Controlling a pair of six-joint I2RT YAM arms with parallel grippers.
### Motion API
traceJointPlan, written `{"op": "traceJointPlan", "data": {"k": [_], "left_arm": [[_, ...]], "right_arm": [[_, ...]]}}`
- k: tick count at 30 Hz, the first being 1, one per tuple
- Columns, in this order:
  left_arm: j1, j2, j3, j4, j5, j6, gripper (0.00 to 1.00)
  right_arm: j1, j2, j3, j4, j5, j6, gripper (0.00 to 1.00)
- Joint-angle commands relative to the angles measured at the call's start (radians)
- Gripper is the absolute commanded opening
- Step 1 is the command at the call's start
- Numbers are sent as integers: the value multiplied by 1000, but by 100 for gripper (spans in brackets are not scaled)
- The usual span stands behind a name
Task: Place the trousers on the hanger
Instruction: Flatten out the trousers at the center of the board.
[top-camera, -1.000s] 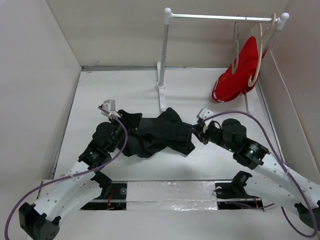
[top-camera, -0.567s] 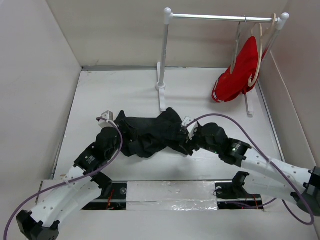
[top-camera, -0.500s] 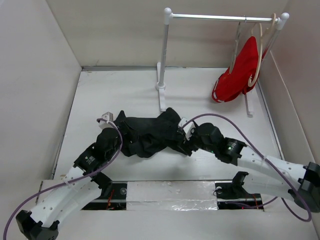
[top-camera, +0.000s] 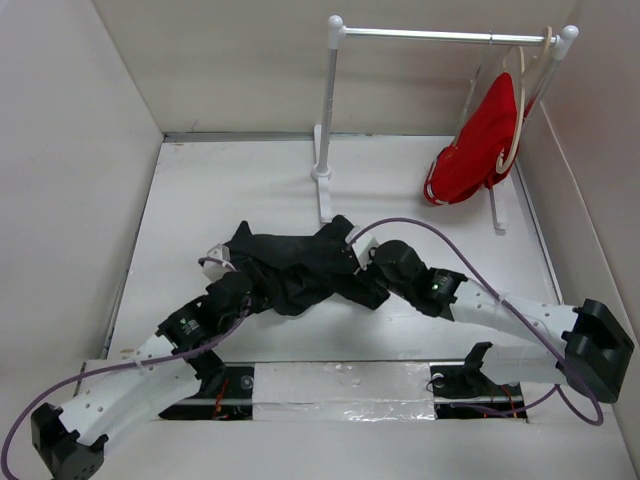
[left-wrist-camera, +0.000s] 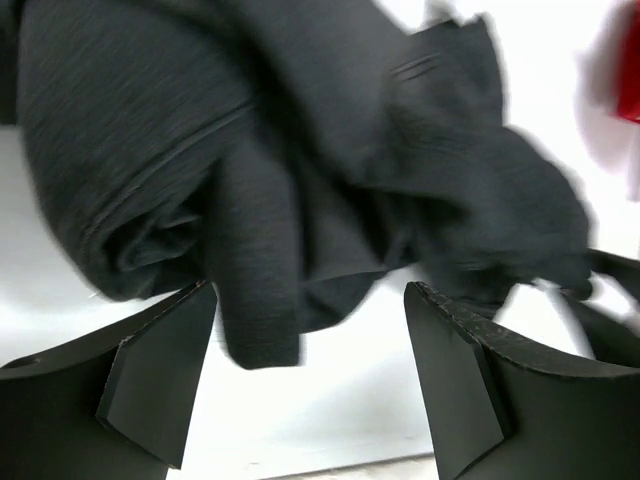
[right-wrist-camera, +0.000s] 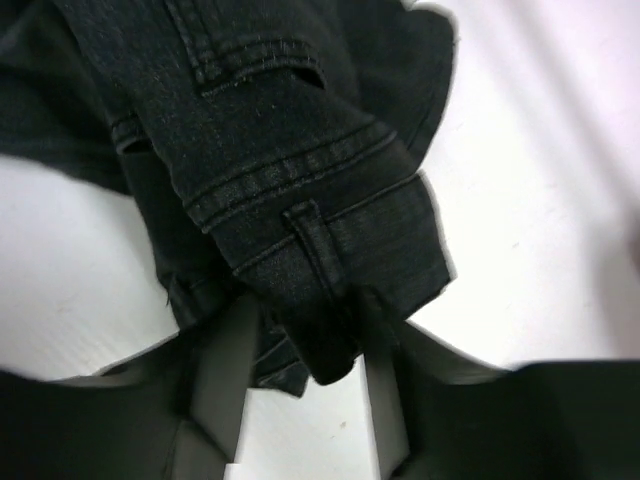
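The black trousers (top-camera: 300, 262) lie in a crumpled heap mid-table. My left gripper (top-camera: 252, 286) is at the heap's near-left edge. In the left wrist view it (left-wrist-camera: 310, 375) stands open, and a fold of the trousers (left-wrist-camera: 255, 300) hangs between the fingers close to the left one. My right gripper (top-camera: 364, 272) is at the heap's right end. There its fingers (right-wrist-camera: 225, 370) press on a waistband corner with a belt loop (right-wrist-camera: 320, 290) that fills the gap. A thin pale hanger (top-camera: 474, 90) hangs edge-on from the rail.
A white rack (top-camera: 325, 120) stands at the back with its rail (top-camera: 440, 36) across the top. A thicker beige hanger with red cloth (top-camera: 480, 140) hangs at its right end. Walls enclose the table on the left, back and right. A taped strip (top-camera: 340, 385) runs between the arm bases.
The left gripper has let go, opened wide and dropped lower at the heap's near-left edge. The right arm reached left onto the heap, opened, then closed on the waistband corner.
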Motion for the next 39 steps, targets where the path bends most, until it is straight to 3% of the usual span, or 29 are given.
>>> {"op": "traceJointPlan", "data": {"k": [1,2,3,5,8,11,12,13,14,21,26,29,30,32,34,35,38,39], "left_arm": [[-15,31,-66,12,-92,-65,74],[-15,44,-72,29,-106,-65,74],[-15,50,-72,70,-120,-62,73],[-15,79,-63,96,-162,-33,73],[-15,122,-61,128,-168,-13,67],[-15,133,-99,231,-157,28,36],[-15,131,-96,275,-162,39,13],[-15,130,-86,293,-166,54,3],[-15,117,-69,306,-178,89,0],[-15,38,213,258,-323,224,0],[-15,-88,263,185,-349,251,0],[-15,-123,261,159,-334,269,0],[-15,-122,261,152,-321,272,0],[-15,-90,247,185,-225,315,0],[-15,-45,229,259,-95,347,0],[-15,9,224,318,-36,388,2],[-15,112,194,430,221,390,9],[-15,178,137,557,296,354,18]], "right_arm": [[10,-54,-4,173,72,17,42],[1,-55,2,169,92,17,33],[1,-58,8,158,106,30,16],[1,-70,12,143,153,40,1],[1,-153,19,66,207,64,0],[1,-293,24,10,247,78,0],[1,-357,38,-24,253,70,0],[1,-357,53,-49,253,70,0],[1,-407,76,-87,258,73,0],[38,-549,361,-398,198,78,0],[52,-607,561,-561,190,113,0],[52,-633,569,-590,346,150,0],[52,-626,540,-593,461,161,0],[52,-556,515,-586,547,164,0],[-25,-484,484,-552,597,168,0],[-131,-413,467,-525,588,147,0],[-356,-321,391,-408,438,121,0],[-432,-280,359,-365,316,104,0]]}}
